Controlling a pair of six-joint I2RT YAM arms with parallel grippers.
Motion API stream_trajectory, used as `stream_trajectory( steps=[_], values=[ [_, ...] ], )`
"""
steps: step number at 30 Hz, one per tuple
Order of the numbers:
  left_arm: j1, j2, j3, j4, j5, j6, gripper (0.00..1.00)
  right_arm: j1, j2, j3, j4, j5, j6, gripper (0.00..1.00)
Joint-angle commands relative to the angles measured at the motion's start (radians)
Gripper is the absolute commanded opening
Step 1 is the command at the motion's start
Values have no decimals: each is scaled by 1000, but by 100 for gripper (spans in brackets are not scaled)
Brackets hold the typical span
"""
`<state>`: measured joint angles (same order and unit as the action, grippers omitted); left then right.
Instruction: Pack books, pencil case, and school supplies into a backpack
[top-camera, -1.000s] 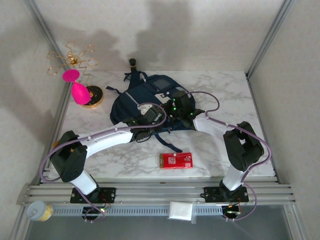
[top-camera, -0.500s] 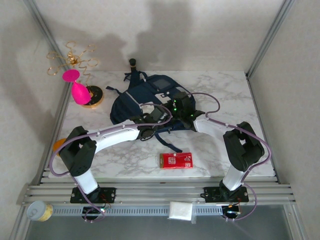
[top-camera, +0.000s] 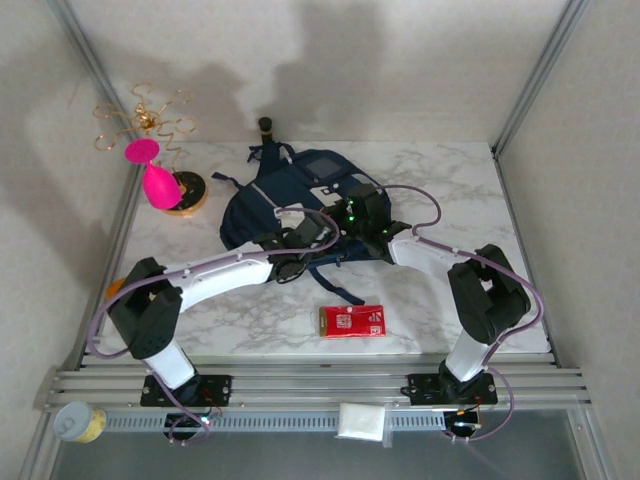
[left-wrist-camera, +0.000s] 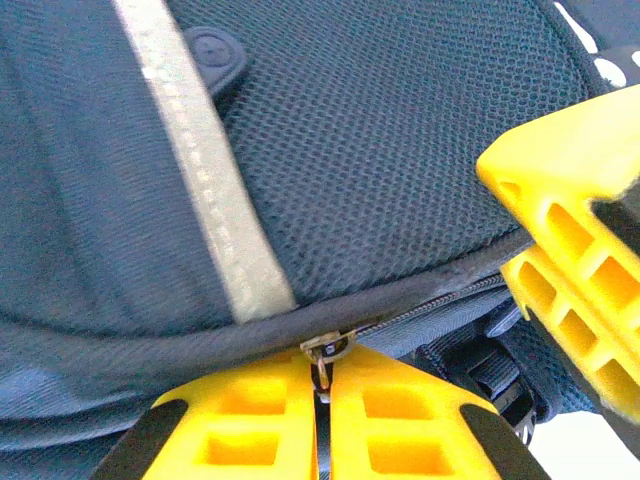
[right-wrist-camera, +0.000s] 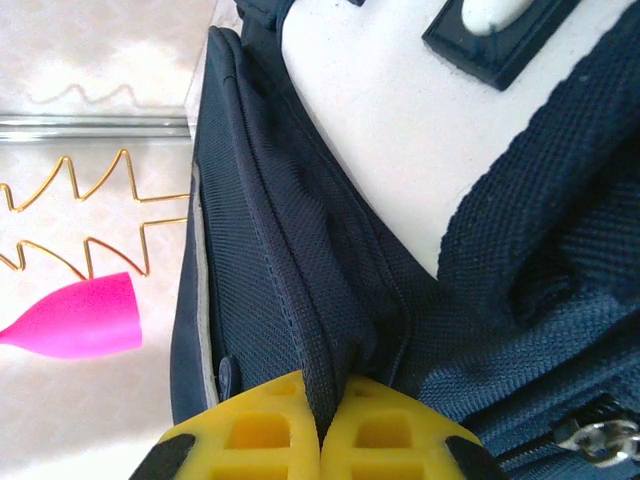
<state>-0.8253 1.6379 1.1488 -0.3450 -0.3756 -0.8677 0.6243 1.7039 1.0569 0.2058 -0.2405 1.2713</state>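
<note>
At the near edge of the backpack (top-camera: 285, 190) on the desk (top-camera: 450, 190), my left hand (left-wrist-camera: 322, 378) is pinched shut on the zip pull (left-wrist-camera: 322, 352) — my right hand (right-wrist-camera: 320, 405) clamps a fabric fold (right-wrist-camera: 335, 360) beside it — zip looks closed, so packing hasn't begun, I judge

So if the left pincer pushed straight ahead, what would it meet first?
The backpack. The left pincer is shut on the zip pull, and the bag's navy mesh lies directly beyond, apparently very close.
</note>
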Motion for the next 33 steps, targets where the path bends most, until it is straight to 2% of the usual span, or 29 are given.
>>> stream_trajectory(
  steps=[1,8,13,18,20,25,27,30,32,33],
  values=[
    [12,-69,-31,-48,-26,-2,0,-6,-77,11,54,-28,-25,0],
    [20,-149,-99,-91,63,163,0,-75,-153,-38,12,-78,-73,0],
    [78,-177,-142,-83,119,264,0,-158,-154,-24,-30,-177,-139,0],
    [105,-164,-139,-62,187,332,0,-235,-114,52,-114,-225,-245,0],
    [104,-154,-135,-36,252,359,0,-264,-78,117,-176,-251,-313,0],
    [85,-126,-127,66,367,348,0,-299,17,248,-241,-278,-396,0],
    [70,-95,-96,84,370,334,0,-293,48,277,-253,-278,-406,0],
    [57,-56,-57,76,325,314,0,-284,34,257,-285,-273,-400,25],
    [57,-56,-66,88,302,305,0,-255,-25,186,-276,-224,-384,41],
    [57,-61,-72,93,294,303,0,-239,-54,159,-272,-211,-374,46]
  ],
)
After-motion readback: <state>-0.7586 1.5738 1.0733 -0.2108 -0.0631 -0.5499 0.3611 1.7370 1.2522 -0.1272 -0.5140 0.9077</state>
